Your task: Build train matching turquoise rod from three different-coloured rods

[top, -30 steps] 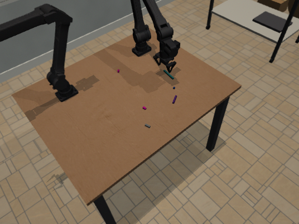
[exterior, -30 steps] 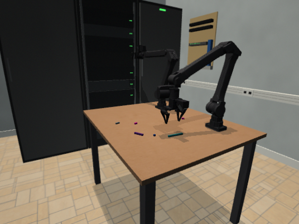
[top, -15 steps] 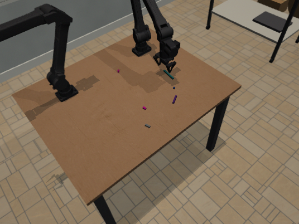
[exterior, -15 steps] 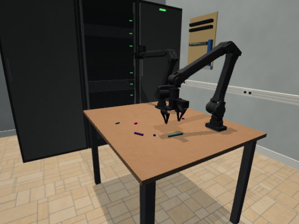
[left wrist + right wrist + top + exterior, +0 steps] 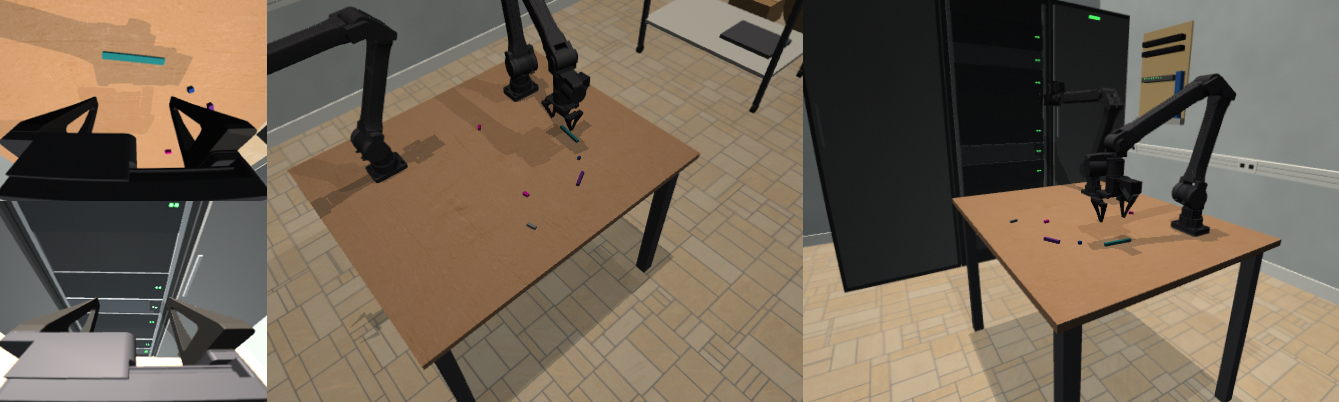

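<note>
I have the left gripper (image 5: 563,120) (image 5: 1112,218) (image 5: 133,100) wide with nothing in it, hovering above the table beside the turquoise rod (image 5: 569,133) (image 5: 1117,242) (image 5: 133,58), which lies flat a little right of centre in the top view. The right gripper (image 5: 1045,98) (image 5: 133,301) is wide and unladen too, raised well off the table.

My sum is blue, grey and purple. The blue rod (image 5: 579,157) (image 5: 1080,242) (image 5: 191,90) lies between the turquoise and the purple rod (image 5: 580,178) (image 5: 1052,240) (image 5: 211,107); the grey rod (image 5: 531,226) (image 5: 1013,221) sits apart, nearer and to the left. No train is made yet.

The likeliest mistake is matching the length with purple and both magentas, the near magenta rod (image 5: 526,194) (image 5: 1046,221) (image 5: 167,152) and the far magenta rod (image 5: 479,127) (image 5: 1131,213), which repeats a colour. Blue worries me most: so short a piece could twist or slip if I pinch off-centre, and wide fingers could nudge a neighbour while setting it down. A skewed release would leave a gap or bend the line.

The wooden table (image 5: 432,275) (image 5: 1183,260) (image 5: 224,36) looks flat, though the arm's shadow darkens the turquoise rod's surroundings and might blur its edges for me. Around it I see a tiled floor (image 5: 717,225) (image 5: 863,330) and dark server cabinets (image 5: 893,125) (image 5: 112,250)

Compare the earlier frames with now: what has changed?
Nothing visibly moved, was grasped or let go. The left gripper stays open above the table; the turquoise rod, purple rod and blue rod lie as before.
</note>
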Motion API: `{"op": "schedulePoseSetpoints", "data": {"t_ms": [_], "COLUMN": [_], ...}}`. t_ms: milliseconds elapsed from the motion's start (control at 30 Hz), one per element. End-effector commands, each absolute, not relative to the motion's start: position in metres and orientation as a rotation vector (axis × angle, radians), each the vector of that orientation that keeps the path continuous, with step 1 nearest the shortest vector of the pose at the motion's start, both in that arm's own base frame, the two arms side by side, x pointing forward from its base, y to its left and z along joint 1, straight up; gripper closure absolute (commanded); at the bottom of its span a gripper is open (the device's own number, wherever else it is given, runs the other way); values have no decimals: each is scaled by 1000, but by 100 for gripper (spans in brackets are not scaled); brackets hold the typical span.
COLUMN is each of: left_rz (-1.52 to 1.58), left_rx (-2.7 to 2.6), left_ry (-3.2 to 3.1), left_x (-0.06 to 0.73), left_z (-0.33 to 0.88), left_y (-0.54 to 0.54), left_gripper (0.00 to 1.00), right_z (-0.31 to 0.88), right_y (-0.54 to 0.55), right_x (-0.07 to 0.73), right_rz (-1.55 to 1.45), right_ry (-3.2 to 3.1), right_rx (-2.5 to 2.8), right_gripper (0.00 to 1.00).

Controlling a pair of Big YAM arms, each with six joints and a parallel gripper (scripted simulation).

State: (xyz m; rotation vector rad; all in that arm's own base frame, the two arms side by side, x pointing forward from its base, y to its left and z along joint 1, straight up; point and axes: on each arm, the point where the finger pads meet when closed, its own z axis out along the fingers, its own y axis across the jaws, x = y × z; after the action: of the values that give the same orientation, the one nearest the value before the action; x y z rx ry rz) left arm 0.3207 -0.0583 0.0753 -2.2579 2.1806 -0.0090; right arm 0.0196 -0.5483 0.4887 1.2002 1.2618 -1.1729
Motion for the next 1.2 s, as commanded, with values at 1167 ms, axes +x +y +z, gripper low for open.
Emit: {"op": "schedulePoseSetpoints", "data": {"t_ms": [1167], "left_rz": [-33], "left_rx": [-1096], "left_ry": [2918], "left_x": [455], "left_z": [114], "left_y": [-150], "left_gripper": [0], "right_z": [501], "right_y": [-545], "right_x": [10], "right_rz": [-1194], "right_ry": [1219], "right_rx": [1194], "right_gripper": [0]}}
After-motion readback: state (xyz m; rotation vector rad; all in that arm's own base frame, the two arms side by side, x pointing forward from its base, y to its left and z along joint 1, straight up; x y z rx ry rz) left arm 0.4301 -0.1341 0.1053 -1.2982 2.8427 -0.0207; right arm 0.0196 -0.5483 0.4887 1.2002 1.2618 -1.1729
